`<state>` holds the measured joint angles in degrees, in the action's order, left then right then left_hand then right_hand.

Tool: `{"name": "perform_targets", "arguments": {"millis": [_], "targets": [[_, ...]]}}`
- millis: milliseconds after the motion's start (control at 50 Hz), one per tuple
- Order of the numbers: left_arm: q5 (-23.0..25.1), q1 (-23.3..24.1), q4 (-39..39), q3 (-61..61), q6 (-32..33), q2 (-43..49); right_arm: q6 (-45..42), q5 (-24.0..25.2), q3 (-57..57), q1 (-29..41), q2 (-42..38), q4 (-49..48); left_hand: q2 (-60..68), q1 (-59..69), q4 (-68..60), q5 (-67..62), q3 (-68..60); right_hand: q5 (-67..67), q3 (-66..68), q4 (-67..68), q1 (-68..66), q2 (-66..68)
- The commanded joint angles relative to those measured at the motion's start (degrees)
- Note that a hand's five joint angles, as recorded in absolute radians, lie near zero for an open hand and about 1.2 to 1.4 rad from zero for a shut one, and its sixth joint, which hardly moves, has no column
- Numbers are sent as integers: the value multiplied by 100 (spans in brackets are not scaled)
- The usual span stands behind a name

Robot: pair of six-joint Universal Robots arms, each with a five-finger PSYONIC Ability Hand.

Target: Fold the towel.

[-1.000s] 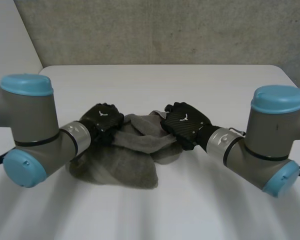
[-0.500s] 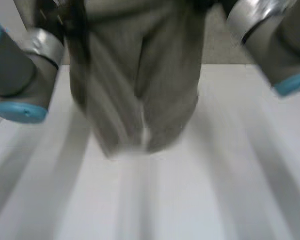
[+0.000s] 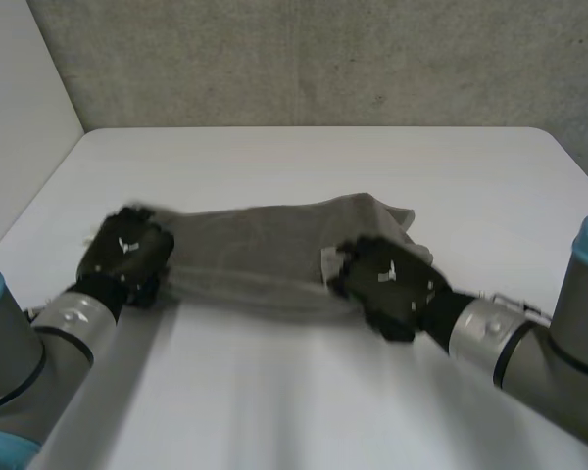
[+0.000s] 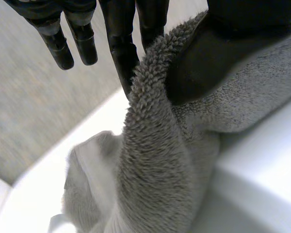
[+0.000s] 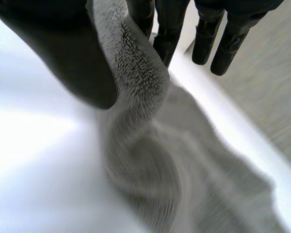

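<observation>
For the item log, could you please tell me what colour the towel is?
The towel is plain grey-brown, unpatterned; the head view shows it best.

A grey-brown terry towel (image 3: 274,245) lies stretched sideways across the middle of the white bench (image 3: 304,166). It is rumpled into long creases, its looped pile showing, and its far right corner is bunched.

Towel (image 3: 274,250) on middle of table (image 3: 323,157)
</observation>
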<state>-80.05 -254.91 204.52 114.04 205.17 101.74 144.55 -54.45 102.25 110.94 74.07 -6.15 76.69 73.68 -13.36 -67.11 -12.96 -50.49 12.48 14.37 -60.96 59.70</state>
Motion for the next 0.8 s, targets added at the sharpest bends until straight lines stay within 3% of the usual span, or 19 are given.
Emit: {"name": "perform_targets", "arguments": {"millis": [20, 300, 340, 360, 400, 420, 440, 460, 560, 580, 600, 620, 640, 660, 700, 800], "targets": [[-64, -103, -361, -39, 471, 426, -743, -48, -29, -81, -350, 798, 331, 632, 336, -289, 296, 2496, -248, -437, 2543, -2417], [-81, -41, -422, -22, 489, 408, -832, 92, -302, -371, -341, 1036, 331, 632, 336, -289, 296, 2653, -248, -437, 2700, -2574], [-81, -50, -457, -13, 498, 399, -832, 84, -373, -380, -341, 1045, 331, 632, 336, -289, 296, 2148, -248, -437, 2195, -2069], [-81, -76, -510, -4, 498, 382, -867, 84, -434, -380, -332, 1054, 331, 632, 336, -289, 296, 1015, -248, -437, 1062, -936], [-81, -103, -580, -4, 498, 355, -945, 75, -495, -406, -323, 1080, 331, 632, 336, -289, 296, 604, -248, -437, 651, -525], [-81, -129, -633, 5, 498, 338, -1085, 66, -539, -432, -306, 1141, 331, 632, 336, -289, 296, -682, -248, -437, -635, 761], [-81, -173, -677, 13, 498, 338, -1087, 66, -540, -433, -306, 1142, 331, 632, 336, -289, 296, -695, -248, -437, -648, 774], [-81, -173, -677, 13, 498, 338, -1287, 58, -575, -441, -280, 1281, 331, 632, 336, -289, 296, -1938, -248, -437, -1891, 2017], [-81, -208, -747, 66, 489, 285, -2238, 22, -733, -679, -156, 2047, 331, 632, 336, -289, 296, -1951, -248, -437, -1904, 2030], [-73, -199, -756, 92, 489, 268, -2517, 57, -812, -766, -139, 2282, 331, 632, 336, -289, 296, -1557, -248, -437, -1510, 1636], [-72, -173, -756, 101, 498, 259, -2641, 84, -934, -723, -174, 2389, 331, 632, 336, -289, 296, 812, -248, -437, 859, -733], [-72, -173, -756, 101, 498, 259, -2643, 84, -935, -723, -174, 2390, 331, 632, 336, -289, 296, 835, -248, -437, 882, -756], [-72, -138, -756, 101, 489, 233, -2599, 58, -1057, -688, -226, 2381, 331, 632, 336, -289, 296, 3367, -248, -437, 3414, -3288], [-64, -112, -756, 101, 489, 215, -2599, 57, -1058, -687, -227, 2381, 331, 632, 336, -289, 296, 3392, -248, -437, 3439, -3313], [-72, -94, -756, 101, 489, 197, -2258, 66, -1321, -504, -384, 2172, 331, 632, 336, -289, 296, 4717, -248, -437, 4763, -4638], [-72, -15, -756, 119, 480, 145, -1668, 84, -1647, -205, -578, 1609, 331, 632, 336, -289, 296, 4857, -248, -437, 4904, -4778]]}}
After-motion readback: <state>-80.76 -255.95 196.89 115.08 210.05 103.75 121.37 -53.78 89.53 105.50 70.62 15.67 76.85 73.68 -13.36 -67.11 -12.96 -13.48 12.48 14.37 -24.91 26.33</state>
